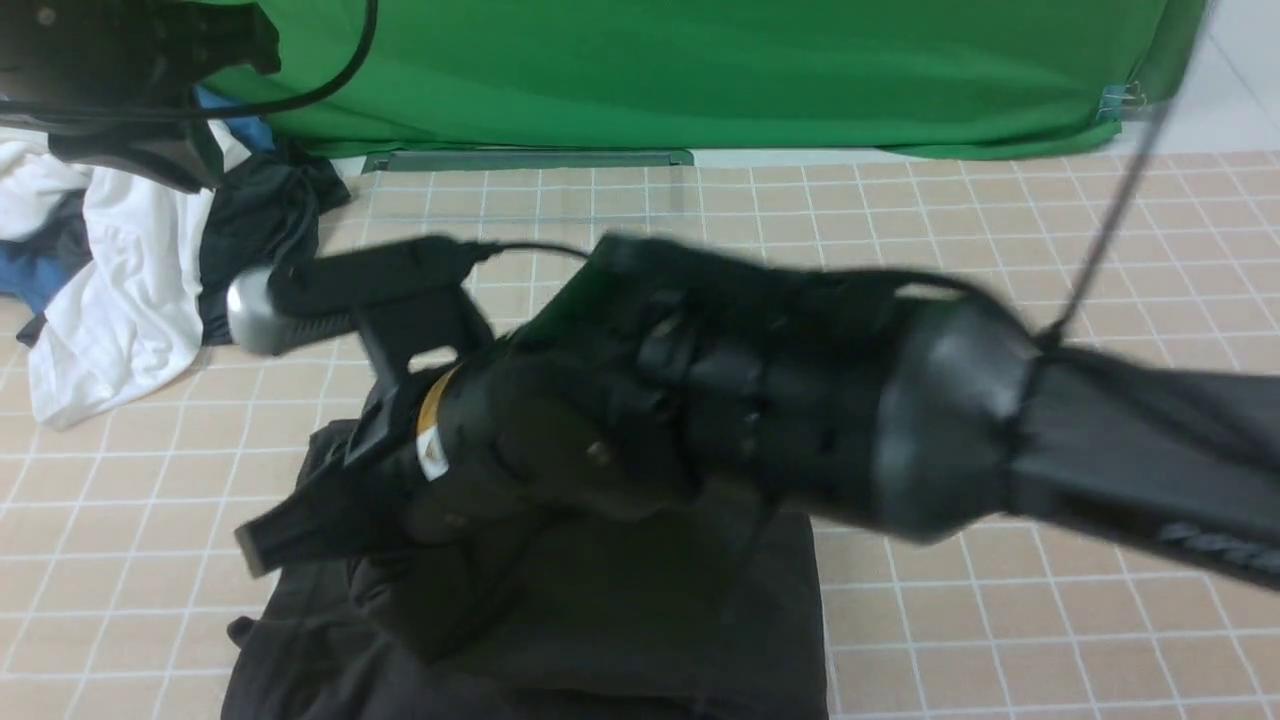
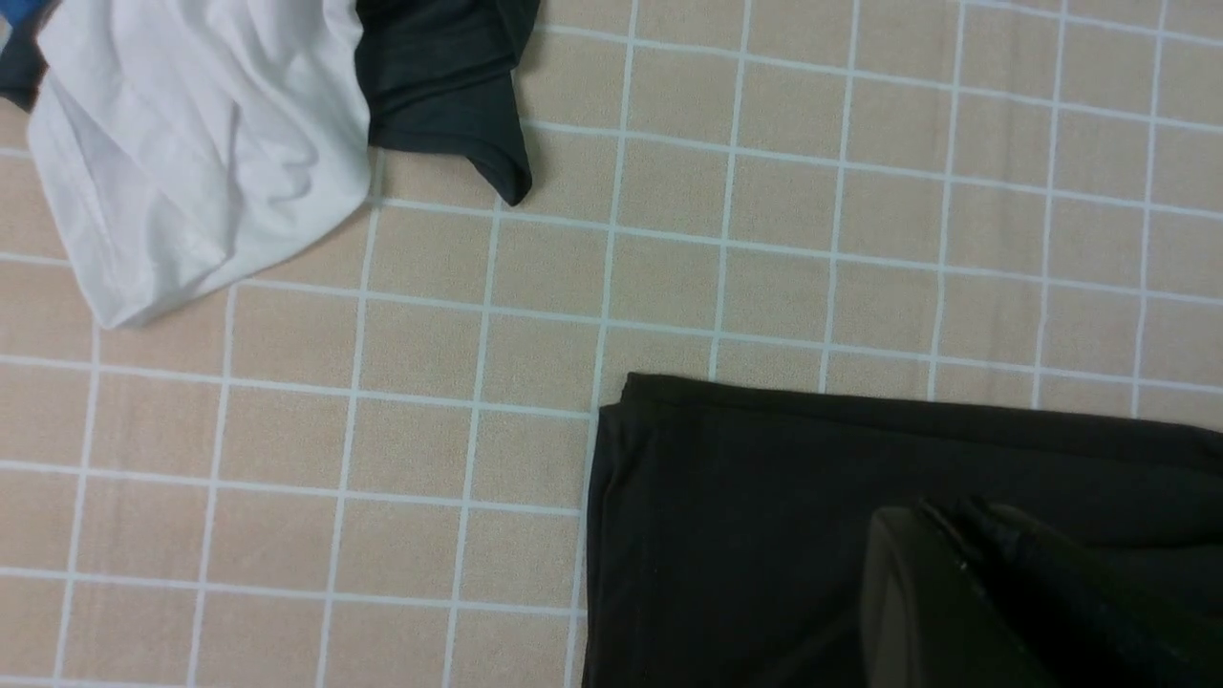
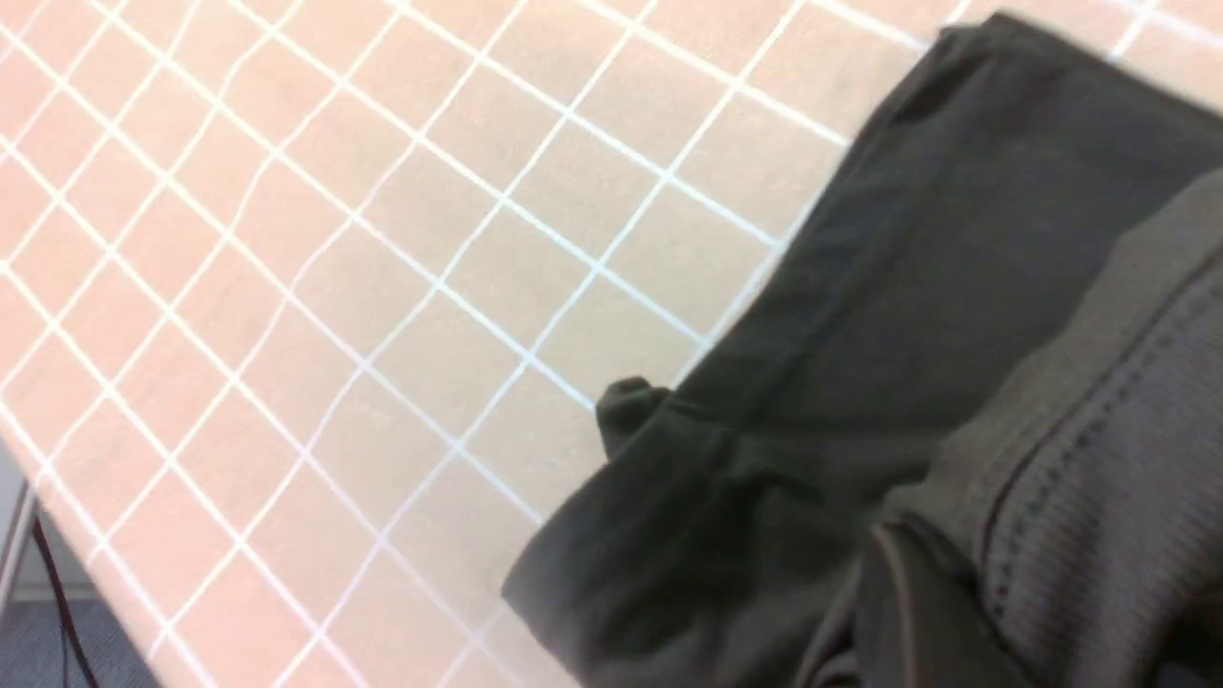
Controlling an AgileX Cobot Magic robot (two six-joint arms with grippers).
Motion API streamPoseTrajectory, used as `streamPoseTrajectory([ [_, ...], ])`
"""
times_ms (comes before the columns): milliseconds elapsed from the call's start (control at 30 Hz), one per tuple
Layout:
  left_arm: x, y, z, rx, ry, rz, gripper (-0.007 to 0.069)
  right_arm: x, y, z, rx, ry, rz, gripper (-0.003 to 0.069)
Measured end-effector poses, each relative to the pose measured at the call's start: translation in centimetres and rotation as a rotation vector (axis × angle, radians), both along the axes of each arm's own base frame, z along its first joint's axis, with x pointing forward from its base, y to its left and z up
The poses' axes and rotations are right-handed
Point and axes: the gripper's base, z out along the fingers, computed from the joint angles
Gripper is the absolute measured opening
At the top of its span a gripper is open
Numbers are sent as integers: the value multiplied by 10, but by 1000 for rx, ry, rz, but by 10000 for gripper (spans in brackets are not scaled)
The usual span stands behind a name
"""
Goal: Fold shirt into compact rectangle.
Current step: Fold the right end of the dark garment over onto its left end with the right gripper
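shirt (image 1: 620, 620) part-folded, mostly hidden | R gripper (image 1: 300, 520) blurred, grip unclear | L gripper above clothes pile

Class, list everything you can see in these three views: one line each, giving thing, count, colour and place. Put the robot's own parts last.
shirt: one, black, partly folded, near middle of table.
white garment: one, white, far left pile.
dark garment: one, dark grey-green, far left, beside the white one.
blue cloth: one, blue, within the far left pile.
tablecloth: one, beige with white grid, covering table.
backdrop: one, green, behind table.
right gripper: one, black, over the shirt's left part; blurred, jaws unclear.
left gripper: one, black, above the far left pile; jaws unclear.
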Motion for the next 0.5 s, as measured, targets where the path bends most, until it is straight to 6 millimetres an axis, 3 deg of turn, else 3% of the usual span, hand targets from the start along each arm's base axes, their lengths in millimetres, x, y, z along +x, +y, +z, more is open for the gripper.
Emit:
streamPoseTrajectory([
  [133,0,0,0,0,0,0,15,-2,16,-23,25,0,6,178],
  [200,0,0,0,0,0,0,15,-4,20,-30,27,11,3,251],
  [367,0,0,0,0,0,0,15,-6,16,-32,-19,44,-2,531],
  [433,0,0,0,0,1,0,15,-6,8,-26,-81,55,18,574],
  [500,0,0,0,0,1,0,15,-4,-2,-17,-136,63,36,546],
])
